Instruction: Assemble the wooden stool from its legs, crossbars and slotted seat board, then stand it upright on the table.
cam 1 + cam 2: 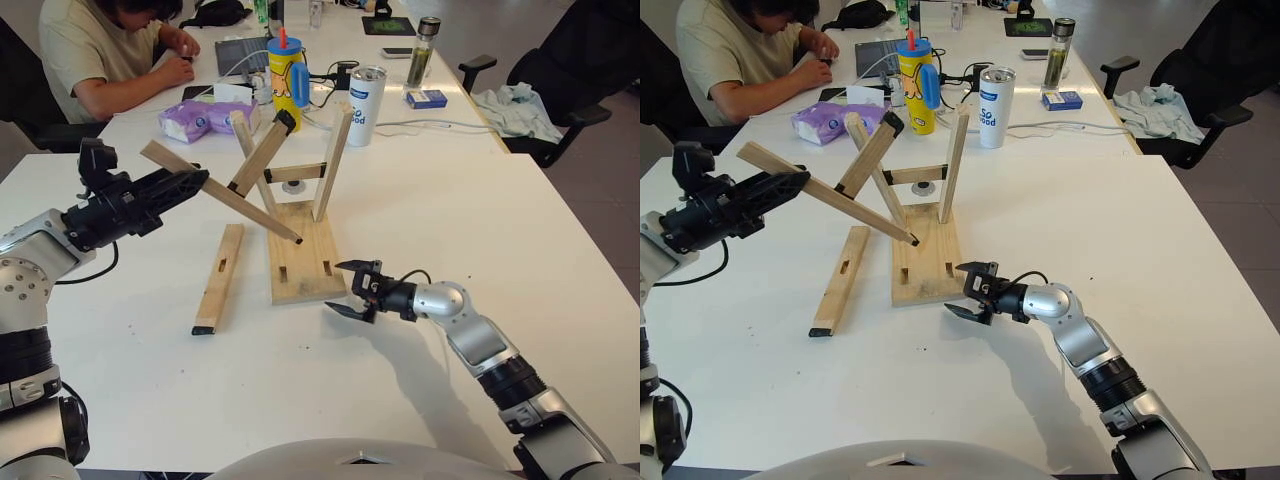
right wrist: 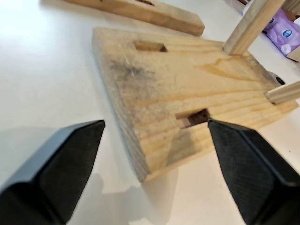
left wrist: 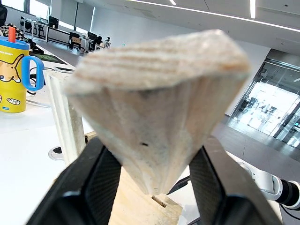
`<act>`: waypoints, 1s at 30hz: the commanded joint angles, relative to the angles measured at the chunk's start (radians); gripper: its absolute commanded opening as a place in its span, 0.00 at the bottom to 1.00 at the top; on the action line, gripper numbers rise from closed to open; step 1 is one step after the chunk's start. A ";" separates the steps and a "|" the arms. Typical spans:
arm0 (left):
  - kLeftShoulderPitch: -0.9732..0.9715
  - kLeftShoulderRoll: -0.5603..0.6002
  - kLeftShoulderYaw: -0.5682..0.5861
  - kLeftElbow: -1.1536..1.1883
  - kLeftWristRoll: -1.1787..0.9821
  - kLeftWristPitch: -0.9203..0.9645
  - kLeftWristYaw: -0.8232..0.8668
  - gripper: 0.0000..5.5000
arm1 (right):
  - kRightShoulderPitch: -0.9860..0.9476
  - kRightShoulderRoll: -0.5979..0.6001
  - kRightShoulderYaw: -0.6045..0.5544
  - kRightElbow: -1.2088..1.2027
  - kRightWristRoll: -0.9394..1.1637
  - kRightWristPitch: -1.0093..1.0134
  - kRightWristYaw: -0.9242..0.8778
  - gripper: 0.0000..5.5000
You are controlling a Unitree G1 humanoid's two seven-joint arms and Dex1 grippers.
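Mostly bare and white, the counter (image 1: 500, 240) carries the seat board (image 1: 303, 262) lying flat at its middle. Two upright legs (image 1: 333, 160) stand in the board's far end, joined by a short crossbar (image 1: 296, 173). A loose leg (image 1: 219, 277) lies flat just beside the board at 9 o'clock. At 12 o'clock, well apart from the board, stand a yellow mug (image 1: 286, 70), a white can (image 1: 366, 92) and a purple packet (image 1: 200, 118). Toward 1 o'clock are a dark bottle (image 1: 424, 52), a blue box (image 1: 427, 98) and a crumpled cloth (image 1: 515, 105) near a black office chair (image 1: 575, 70). The left wrist view looks down a long office hall with a glass front (image 3: 274, 103).

The left gripper (image 1: 188, 184), at 10 o'clock, has its fingers (image 3: 101, 183) pinching a slanted leg (image 1: 225, 194), whose black-tipped end hangs over the board. Whether that tip touches the wood is hard to tell. A black-capped crossbar is joined to it, its lower end at the leg's side. The right gripper (image 1: 342, 288) sits at the board's 5 o'clock corner with fingers (image 2: 61, 159) spread to either side of it. Two empty slots (image 2: 150, 46) show in the near end.
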 commanded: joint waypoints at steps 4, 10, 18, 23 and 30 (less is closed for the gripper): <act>0.021 0.006 -0.019 -0.016 0.066 -0.043 -0.051 0.37 | -0.059 0.000 -0.039 0.093 -0.046 -0.036 -0.020 0.74; 0.045 -0.015 -0.055 -0.054 0.100 -0.059 -0.053 0.37 | -0.072 -0.002 -0.071 0.140 -0.059 -0.042 -0.034 0.74; 0.037 -0.019 -0.136 -0.100 0.167 -0.079 -0.058 0.37 | -0.030 0.015 -0.095 0.083 0.018 0.018 0.036 0.74; 0.010 0.001 -0.173 -0.075 0.223 -0.101 -0.082 0.37 | -0.014 0.026 -0.084 0.053 0.025 0.048 0.053 0.74; -0.070 0.035 -0.226 0.006 0.306 -0.137 -0.146 0.37 | 0.004 0.044 -0.074 0.029 0.020 0.083 0.061 0.74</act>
